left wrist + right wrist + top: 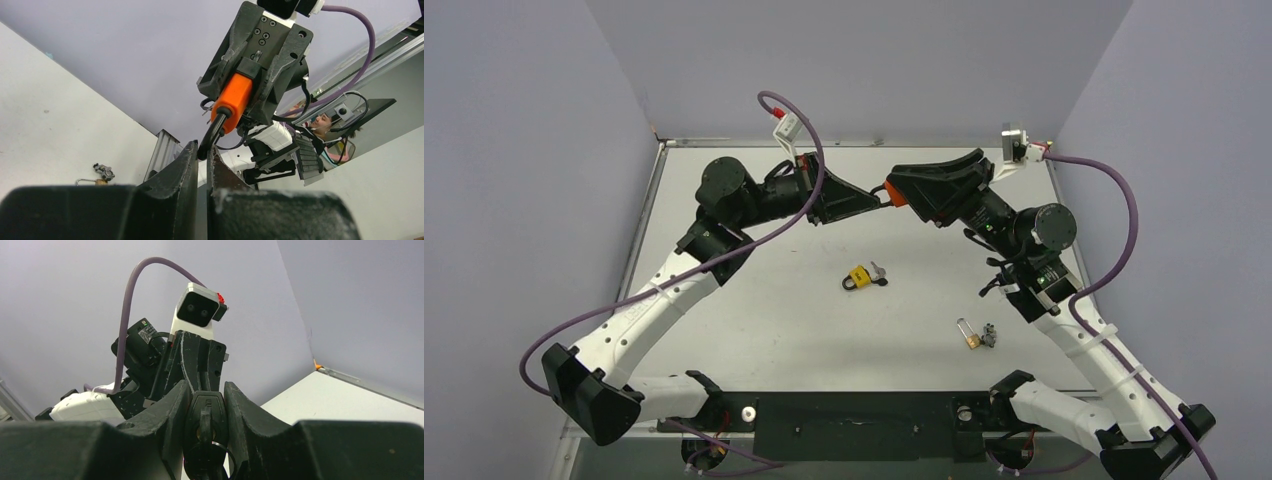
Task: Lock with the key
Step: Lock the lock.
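Observation:
My right gripper (904,193) is shut on an orange padlock (894,190), held in the air over the far middle of the table. In the right wrist view the padlock's black underside (206,407) sits between my fingers (172,405), with a key (204,424) on a ring in its keyhole. My left gripper (876,201) meets it from the left. In the left wrist view its jaws are closed on the padlock's black shackle (210,137), below the orange body (232,100).
A yellow padlock with a key (860,277) lies on the table (754,330) near the middle. A brass padlock with a bunch of keys (974,335) lies at the front right, and also shows in the left wrist view (102,172). Purple walls surround the table.

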`<move>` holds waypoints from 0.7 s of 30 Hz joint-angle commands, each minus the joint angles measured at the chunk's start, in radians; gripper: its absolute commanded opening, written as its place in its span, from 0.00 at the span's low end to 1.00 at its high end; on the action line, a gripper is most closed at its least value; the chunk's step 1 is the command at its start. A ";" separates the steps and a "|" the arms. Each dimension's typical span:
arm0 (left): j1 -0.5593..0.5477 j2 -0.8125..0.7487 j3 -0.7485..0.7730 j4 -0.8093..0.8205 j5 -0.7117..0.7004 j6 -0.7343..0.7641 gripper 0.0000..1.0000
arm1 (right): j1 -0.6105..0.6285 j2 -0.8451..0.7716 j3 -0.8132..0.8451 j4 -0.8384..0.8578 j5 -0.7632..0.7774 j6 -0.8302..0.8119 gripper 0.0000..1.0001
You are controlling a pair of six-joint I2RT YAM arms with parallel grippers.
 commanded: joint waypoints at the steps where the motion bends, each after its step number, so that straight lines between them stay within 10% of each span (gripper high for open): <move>1: -0.023 0.017 0.096 0.182 -0.055 -0.088 0.00 | 0.062 0.043 -0.020 -0.108 -0.049 -0.059 0.00; 21: -0.059 0.086 0.270 0.242 -0.039 -0.147 0.00 | 0.124 0.096 -0.104 -0.080 0.019 -0.074 0.00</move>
